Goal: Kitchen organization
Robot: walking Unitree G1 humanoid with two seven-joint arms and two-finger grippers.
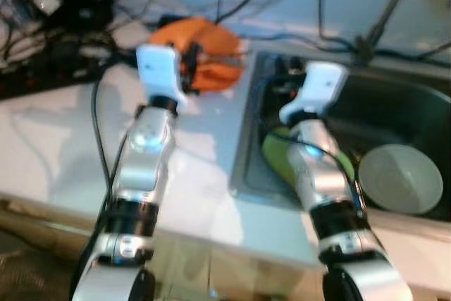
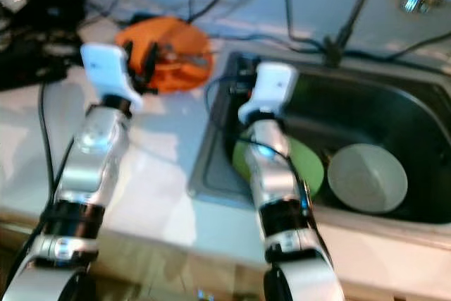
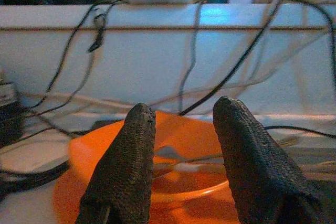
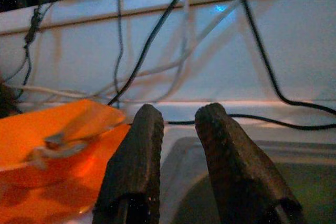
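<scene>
Left wrist view: spread left claw (image 3: 184,145) partly hiding orange plate (image 3: 173,182)

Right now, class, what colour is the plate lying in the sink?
Green plate, partly behind the right arm; the right eye view shows it best.

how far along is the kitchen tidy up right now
Early. Looks done: nothing clearly; a green plate and a grey bowl lie in the sink. In hand: the open left gripper is at the orange plate holding cutlery, not gripping. The right gripper is open over the sink's edge.
</scene>
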